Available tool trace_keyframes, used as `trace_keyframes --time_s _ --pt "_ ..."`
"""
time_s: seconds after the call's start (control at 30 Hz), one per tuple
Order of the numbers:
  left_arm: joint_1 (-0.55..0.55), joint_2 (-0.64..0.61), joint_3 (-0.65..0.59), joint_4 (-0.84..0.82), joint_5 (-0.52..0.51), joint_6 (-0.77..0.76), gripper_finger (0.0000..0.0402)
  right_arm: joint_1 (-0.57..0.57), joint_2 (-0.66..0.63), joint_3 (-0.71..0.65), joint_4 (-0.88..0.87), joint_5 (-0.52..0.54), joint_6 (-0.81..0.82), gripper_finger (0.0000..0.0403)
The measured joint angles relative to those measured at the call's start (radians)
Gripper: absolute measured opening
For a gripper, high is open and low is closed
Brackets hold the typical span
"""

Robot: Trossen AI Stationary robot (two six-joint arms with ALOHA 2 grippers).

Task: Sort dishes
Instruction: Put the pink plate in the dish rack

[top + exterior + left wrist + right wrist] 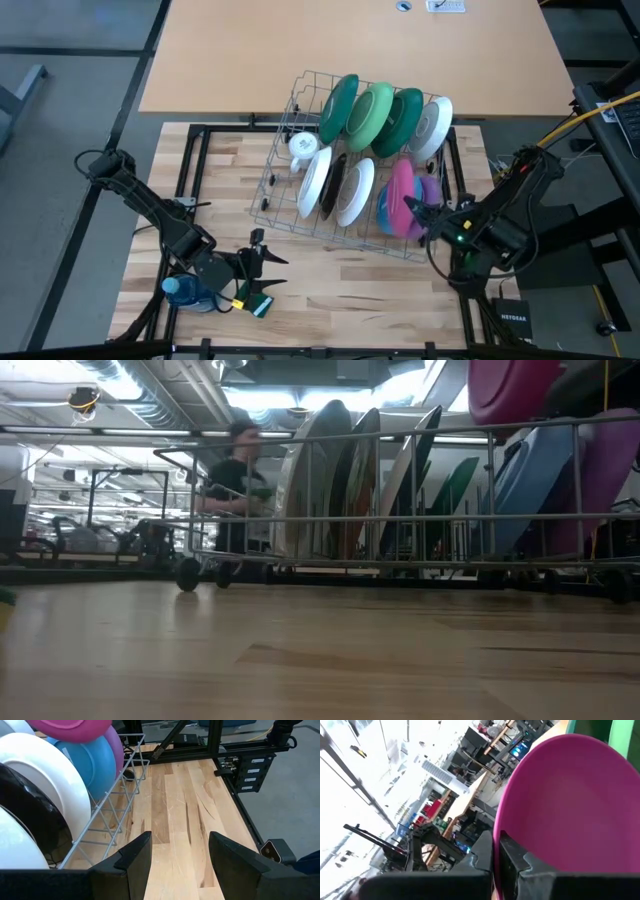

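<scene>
Wood tabletop [340, 285] is carrying a wire dish rack [275, 165] w/ most plates already slotted on edge: dark green plate [338, 107], light green plate [372, 116], another dark green [405, 116] and a white plate [432, 128] in the far row; two white ones [314, 180] [355, 190] w/ a dark plate [333, 185] between them in the near row, blue plate [87, 760] and purple plate [432, 190] at the right end. Right gripper [425, 215] is clamping the rim of a pink plate [402, 195], holding it tilted just above the rack's right end; right wrist view is showing fingers pinching the edge. Main risk imo: rim-only pinch on a smooth plate, so it could be rotating or slipping out if the arm jerks. Second: slot looks tight between white/blue neighbours, so coming down off-line means the pink one is hitting rims or a wire and knocking others over. Rack is unfixed afaict, so a side push could be sliding it. Left gripper [258, 262] is parked near the front edge, fingers [135, 857] apart, nothing held, just beside a green sponge [262, 305] and a blue item [185, 290]; low risk there. White mug [303, 146] is sitting in the rack's left end, clear of the action. Person [238, 480] is standing in the bg behind the table, not near the arms.
</scene>
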Motion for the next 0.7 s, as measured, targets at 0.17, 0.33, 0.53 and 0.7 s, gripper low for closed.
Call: trace_keyframes --time_s 0.17,0.33,0.53,0.7 --pt "0.0 0.0 0.0 0.0 0.0 0.003 0.0184 -0.001 0.0 -0.076 0.107 0.039 -0.001 0.0008" --pt "0.0 0.0 0.0 0.0 0.0 0.004 0.0184 -0.048 0.008 -0.165 0.23 0.047 -0.001 0.0008" --pt "0.0 0.0 0.0 0.0 0.0 0.001 0.0184 -0.129 0.027 -0.238 0.35 0.056 0.0 0.0008" --pt "0.0 0.0 0.0 0.0 0.0 -0.001 0.0184 -0.169 0.045 -0.243 0.392 0.065 -0.003 0.0008"
